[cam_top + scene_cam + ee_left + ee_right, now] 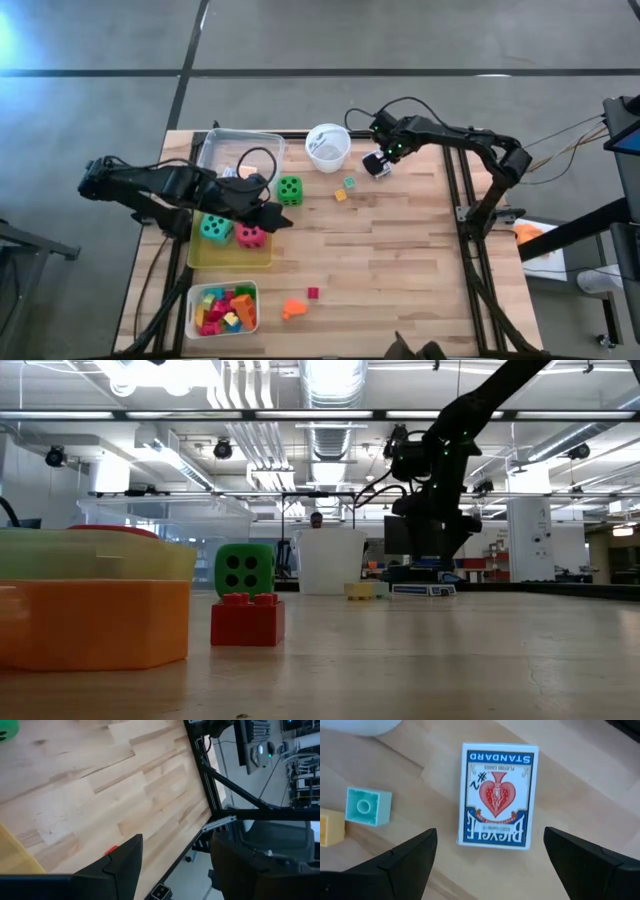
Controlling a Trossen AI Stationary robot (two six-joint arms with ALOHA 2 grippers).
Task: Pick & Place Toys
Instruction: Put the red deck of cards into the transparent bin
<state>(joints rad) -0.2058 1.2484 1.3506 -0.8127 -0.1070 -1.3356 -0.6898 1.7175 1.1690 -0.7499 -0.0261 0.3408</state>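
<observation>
Right gripper [487, 862] hangs over the card pack [496, 795] lying flat on the desk [400, 250] near the white cup [327, 147], fingers wide apart, nothing held. Left gripper [268, 215] sits over the yellow tray [230, 255]; fingers apart, tips in view, nothing held.

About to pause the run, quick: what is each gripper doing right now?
Left gripper: open, holding nothing, over the yellow tray.
Right gripper: open, empty, hovering above the card pack.
</observation>
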